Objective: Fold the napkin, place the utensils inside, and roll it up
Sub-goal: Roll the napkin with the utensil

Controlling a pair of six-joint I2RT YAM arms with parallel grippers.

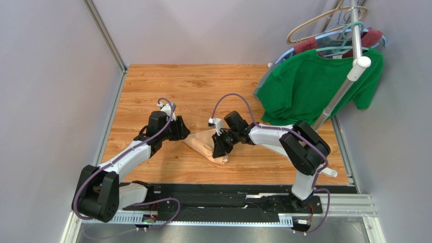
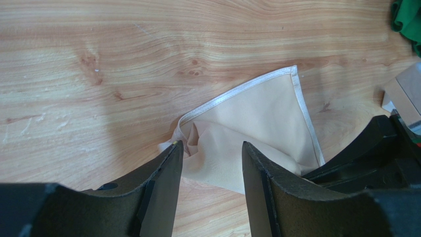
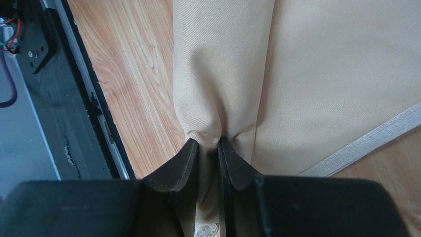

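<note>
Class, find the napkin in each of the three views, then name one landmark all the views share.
Top external: napkin at picture centre, on the wood-grain table.
Left wrist: centre-right, beyond the parted fingers of the left gripper.
Right wrist: fills the upper right, fold pinched by the right gripper.
Shared landmark: the wood-grain table.

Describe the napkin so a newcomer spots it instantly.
On the wooden tabletop, look centre-front. The napkin is the folded peach-tan cloth with a pale hem. Unlike the hanging green T-shirt, it lies on the wood, pinched by the right hand.
</note>
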